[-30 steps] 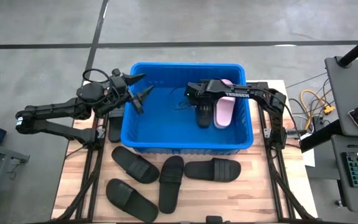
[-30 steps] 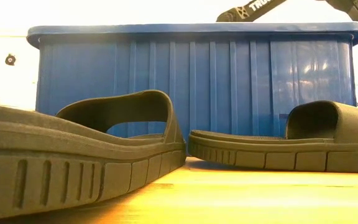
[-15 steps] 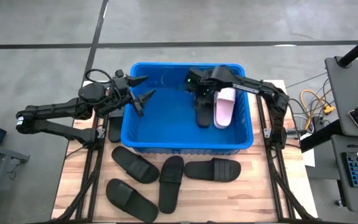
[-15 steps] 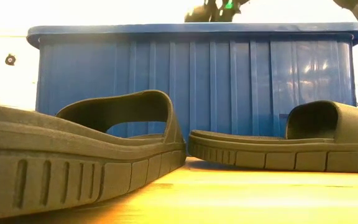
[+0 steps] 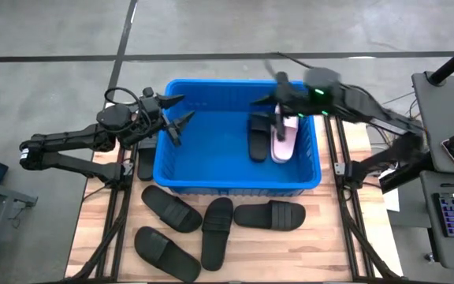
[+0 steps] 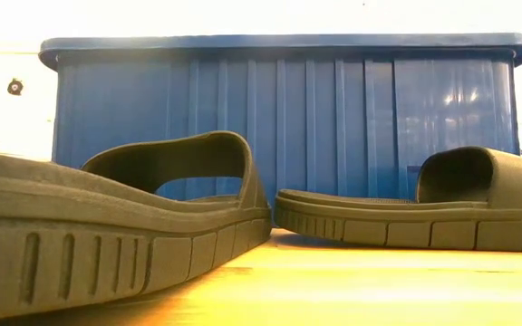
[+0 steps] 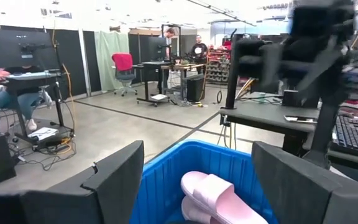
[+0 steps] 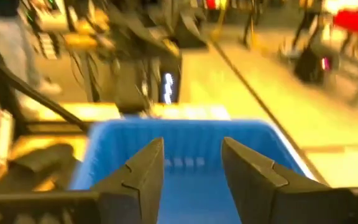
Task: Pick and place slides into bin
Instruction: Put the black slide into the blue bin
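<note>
**Kid:** Where are the slides?

**Helper:** Three are in the blue bin (image 5: 211, 180). A black slide (image 5: 258, 139) and two stacked pale pink slides (image 5: 283, 143) lie side by side, touching, near the bin's right wall. The left wrist view shows the pink ones (image 7: 219, 194) too, down inside the bin (image 7: 166, 180).

**Kid:** And the others?

**Helper:** Four black ones lie on the wooden counter (image 5: 333, 237) in front of the bin. One (image 5: 170, 209) is on the left, one (image 5: 164, 251) is closest to the front edge, one (image 5: 217, 230) is in the middle, and one (image 5: 269, 214) is on the right. A fifth black slide (image 5: 145, 161) peeks out just beside the bin's left wall. From down low, two of them (image 6: 107, 231) (image 6: 424, 210) look big in front of the bin (image 6: 288, 118).

**Kid:** What are the arms doing?

**Helper:** The left gripper (image 5: 177, 110) hangs over the bin's left rim. Its jaws are spread wide and hold nothing. The right gripper (image 5: 280, 99) is up above the back of the bin, over the three slides. It looks blurry from above. In its own wrist view, its jaws (image 8: 194, 171) have a gap between them, and nothing is in that gap.
</note>
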`<state>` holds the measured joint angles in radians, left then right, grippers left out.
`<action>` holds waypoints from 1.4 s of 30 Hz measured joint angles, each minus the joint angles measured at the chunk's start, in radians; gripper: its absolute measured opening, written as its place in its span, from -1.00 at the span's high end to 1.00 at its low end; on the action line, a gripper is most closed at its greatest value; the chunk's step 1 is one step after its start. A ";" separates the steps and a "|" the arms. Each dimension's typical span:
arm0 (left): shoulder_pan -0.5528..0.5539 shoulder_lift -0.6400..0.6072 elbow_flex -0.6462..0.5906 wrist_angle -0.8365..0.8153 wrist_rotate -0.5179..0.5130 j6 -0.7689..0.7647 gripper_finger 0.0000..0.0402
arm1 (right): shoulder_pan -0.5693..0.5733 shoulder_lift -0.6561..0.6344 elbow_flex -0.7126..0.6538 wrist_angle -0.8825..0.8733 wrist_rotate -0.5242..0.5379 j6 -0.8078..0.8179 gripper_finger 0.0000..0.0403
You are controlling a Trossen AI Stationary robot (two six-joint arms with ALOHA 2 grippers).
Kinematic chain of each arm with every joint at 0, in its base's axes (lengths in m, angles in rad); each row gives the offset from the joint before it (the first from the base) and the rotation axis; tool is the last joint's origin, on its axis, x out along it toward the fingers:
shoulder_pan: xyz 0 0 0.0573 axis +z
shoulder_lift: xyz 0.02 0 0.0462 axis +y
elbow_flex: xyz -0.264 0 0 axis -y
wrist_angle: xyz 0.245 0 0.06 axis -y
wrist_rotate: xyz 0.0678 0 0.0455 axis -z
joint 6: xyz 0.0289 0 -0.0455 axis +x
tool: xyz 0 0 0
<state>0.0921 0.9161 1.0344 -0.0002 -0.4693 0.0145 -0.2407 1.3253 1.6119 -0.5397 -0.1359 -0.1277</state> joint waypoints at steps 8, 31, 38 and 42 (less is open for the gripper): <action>0.000 0.000 -0.002 0.000 0.000 0.002 -0.41 | 0.071 -0.328 -0.404 0.242 0.006 0.208 0.46; 0.000 0.000 -0.011 -0.036 0.000 -0.002 -0.41 | 0.132 -0.792 -1.048 0.711 0.071 0.323 0.96; 0.000 0.000 -0.013 -0.078 0.021 -0.010 -0.41 | 0.132 -0.916 -1.132 0.713 0.112 0.287 0.96; 0.000 0.000 -0.013 -0.128 0.046 -0.033 -0.41 | 0.132 -0.957 -1.161 0.711 0.113 0.299 0.96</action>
<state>0.0917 0.9157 1.0210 -0.1279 -0.4231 -0.0182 -0.1089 0.3683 0.4513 0.1710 -0.0229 0.1714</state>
